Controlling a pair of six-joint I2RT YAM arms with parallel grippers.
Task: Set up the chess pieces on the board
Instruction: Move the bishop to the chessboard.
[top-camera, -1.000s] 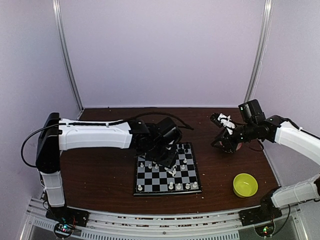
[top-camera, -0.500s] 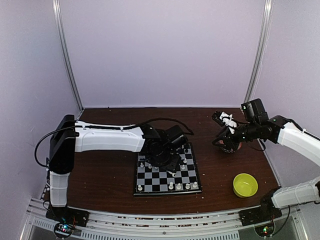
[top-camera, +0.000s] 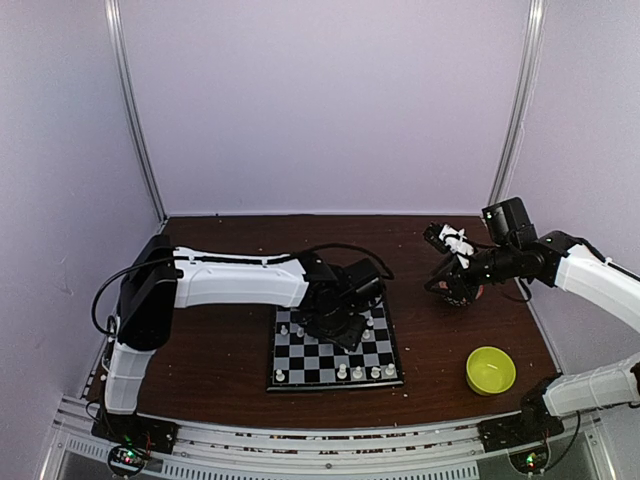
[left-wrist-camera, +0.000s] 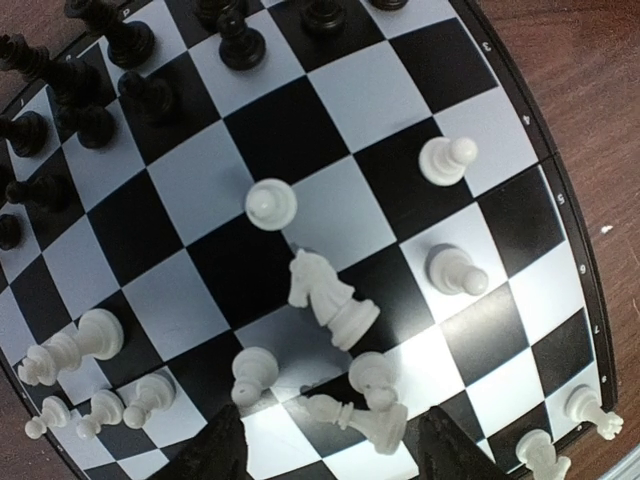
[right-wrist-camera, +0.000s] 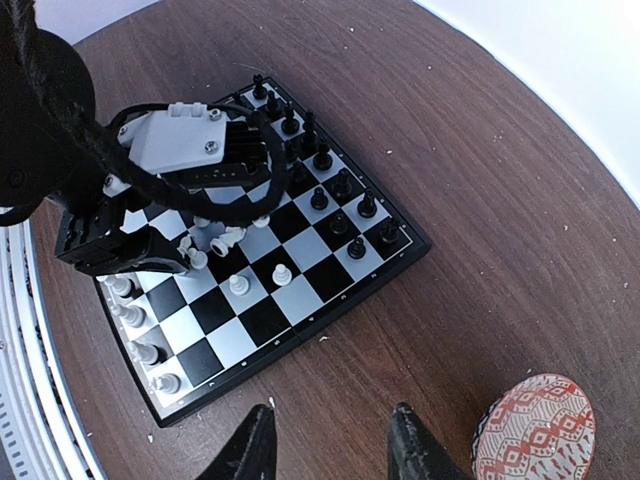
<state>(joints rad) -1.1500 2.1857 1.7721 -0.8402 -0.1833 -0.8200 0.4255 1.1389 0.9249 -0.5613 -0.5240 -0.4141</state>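
Brown wooden counter (top-camera: 215, 355) carried the board (top-camera: 322, 362) near its middle. The left tool (left-wrist-camera: 340, 455) hovered low over the board, fingers spread and gripping nothing. Several white chess pieces (left-wrist-camera: 330, 300) lay toppled near its tips, and black ones stood along the far rows. The right tool (right-wrist-camera: 335, 445) hung above the counter near the red-patterned bowl (right-wrist-camera: 535, 430), fingers parted and empty.

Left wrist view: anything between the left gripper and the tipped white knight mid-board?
Yes. A toppled white piece and a white pawn sit between the open left gripper and the knight. A second pawn stands beside that path.
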